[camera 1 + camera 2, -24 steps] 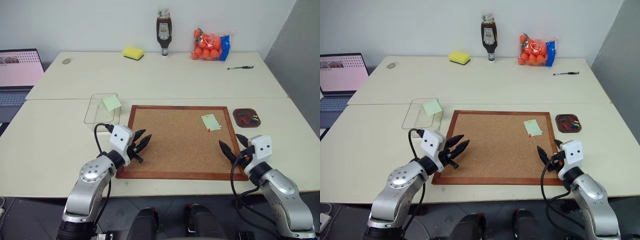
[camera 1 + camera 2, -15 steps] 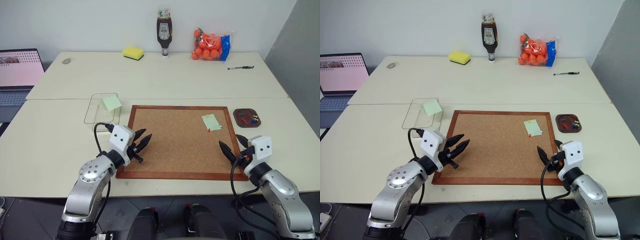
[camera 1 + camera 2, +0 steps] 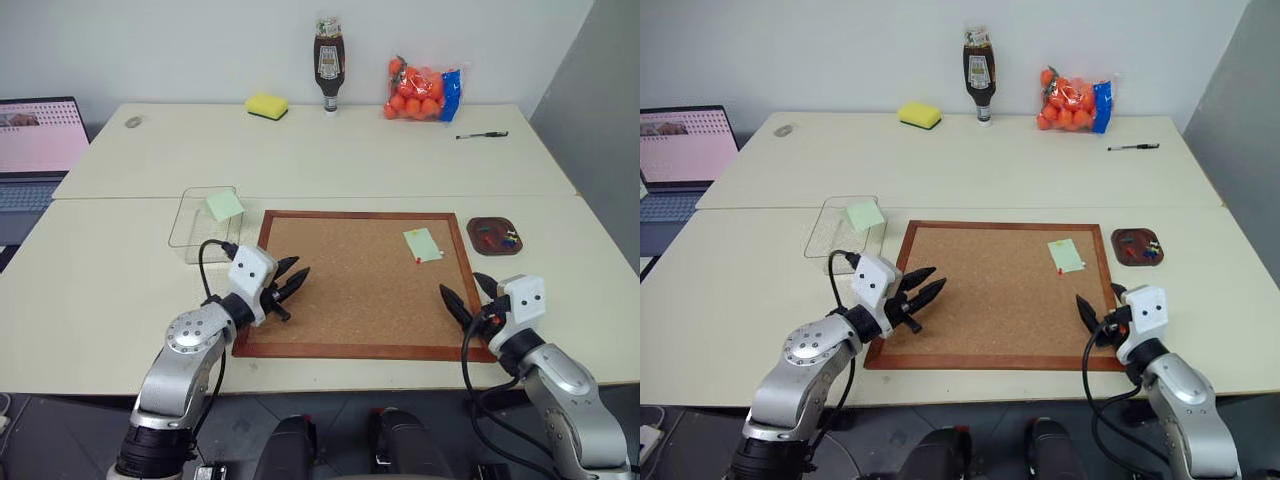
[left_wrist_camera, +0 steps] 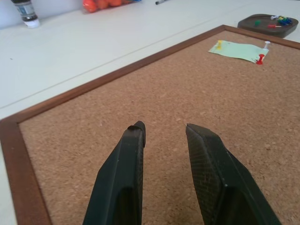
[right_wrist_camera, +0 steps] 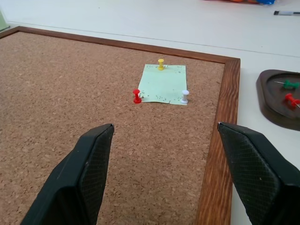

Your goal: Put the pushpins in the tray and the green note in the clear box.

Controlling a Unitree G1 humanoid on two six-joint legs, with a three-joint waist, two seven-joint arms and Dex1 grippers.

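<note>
Pinned green note (image 5: 163, 85) just ahead of wide-open, empty right end effector (image 5: 161, 159).

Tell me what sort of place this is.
Probably an office or lab workspace: pale tables against a plain wall, an open laptop at the left edge, a pen, and a corkboard with a pinned green note.

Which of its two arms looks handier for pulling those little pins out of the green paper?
Probably the right gripper: it hovers open near the corkboard's right edge, below the pinned green note and tray.
</note>
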